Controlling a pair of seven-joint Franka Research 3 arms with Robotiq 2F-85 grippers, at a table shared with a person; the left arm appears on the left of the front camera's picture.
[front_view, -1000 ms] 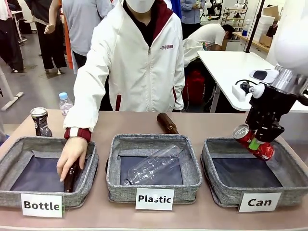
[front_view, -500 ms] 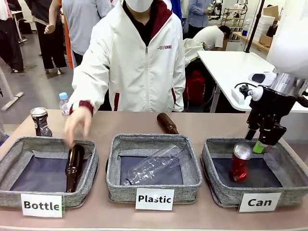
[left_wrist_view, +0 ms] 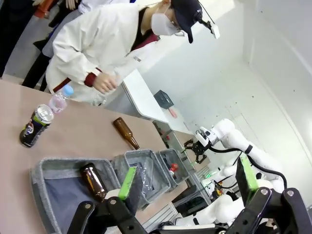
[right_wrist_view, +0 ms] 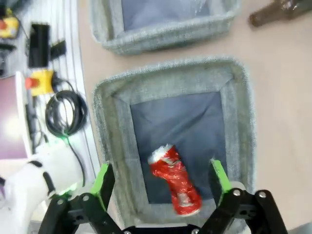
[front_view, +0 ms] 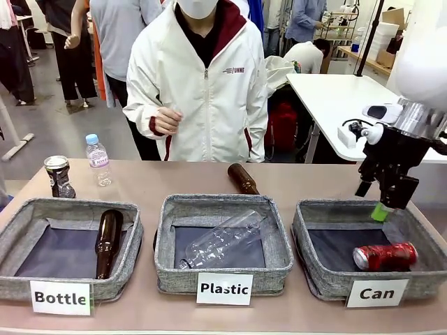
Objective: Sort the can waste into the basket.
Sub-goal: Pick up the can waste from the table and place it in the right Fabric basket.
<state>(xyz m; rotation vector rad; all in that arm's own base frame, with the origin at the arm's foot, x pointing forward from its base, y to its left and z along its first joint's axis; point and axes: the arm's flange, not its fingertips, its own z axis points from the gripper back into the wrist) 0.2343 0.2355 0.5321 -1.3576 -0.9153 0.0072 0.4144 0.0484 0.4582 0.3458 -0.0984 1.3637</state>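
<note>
The red can point(front_view: 385, 256) lies on its side on the dark lining inside the Can basket point(front_view: 328, 283), close to the basket's front right corner, with its silver top pointing toward the basket's middle. The right gripper point(front_view: 374, 202) hangs above the basket's far rim, fingers spread wide and holding nothing. The left gripper point(left_wrist_view: 186, 175) is also spread wide and empty.

The dark can point(front_view: 59, 176) is not yet sorted. It stands upright on the table point(front_view: 300, 181), well apart from the Can basket, past the other two baskets at the opposite end of the row and on the person's side.

It will likely handle as a light, thin-walled thing: already dented, easy to crush, smooth-sided and apt to slip or tip at a nudge. A hold across the middle of its body, below the stiffer silver top, with a gentle squeeze, looks soundest.

The right wrist view looks straight down and sets the red can point(right_wrist_view: 174, 181) between the two green pads yet clear of both, near one wall of the basket point(right_wrist_view: 168, 75). The front view also shows that gap. The left wrist view brings out the dark can point(left_wrist_view: 35, 126) and a water bottle point(left_wrist_view: 59, 100) just beside it.
</note>
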